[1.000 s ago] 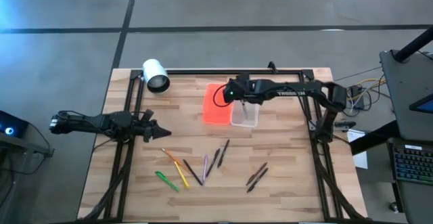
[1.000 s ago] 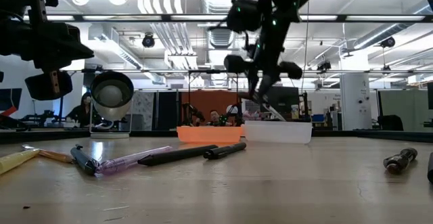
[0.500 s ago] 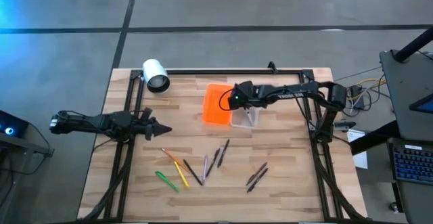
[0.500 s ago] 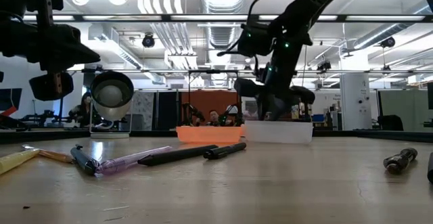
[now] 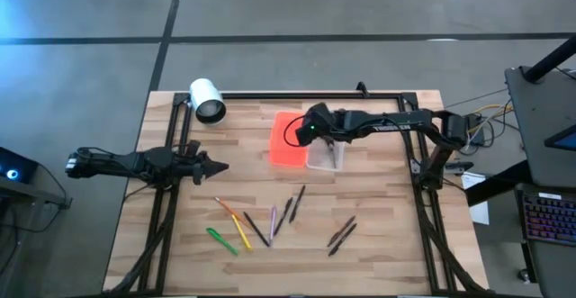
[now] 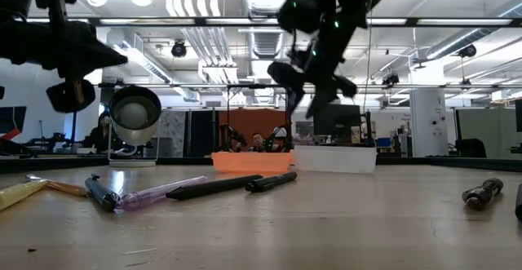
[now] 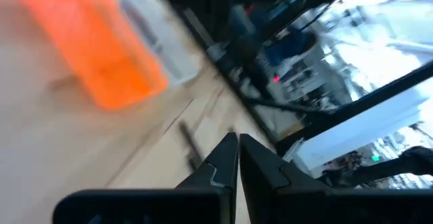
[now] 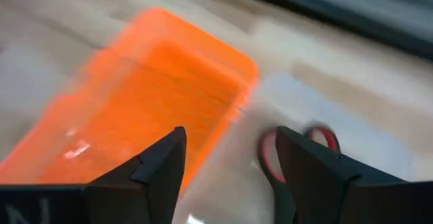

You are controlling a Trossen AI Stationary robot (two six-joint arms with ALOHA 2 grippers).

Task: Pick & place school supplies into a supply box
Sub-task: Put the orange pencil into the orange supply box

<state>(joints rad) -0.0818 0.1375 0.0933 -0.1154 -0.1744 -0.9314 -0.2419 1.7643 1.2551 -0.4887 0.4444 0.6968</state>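
At upper centre of the high view, the right gripper is hovering over the box, fingers wide and empty; scissors are lying inside. Pens are waiting lower centre on the bench: light, stiff, slippery, best pinched mid-shaft. Left gripper is idling closed.

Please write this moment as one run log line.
right hand: open above clear tray | scissors: in tray | left hand: shut, waiting
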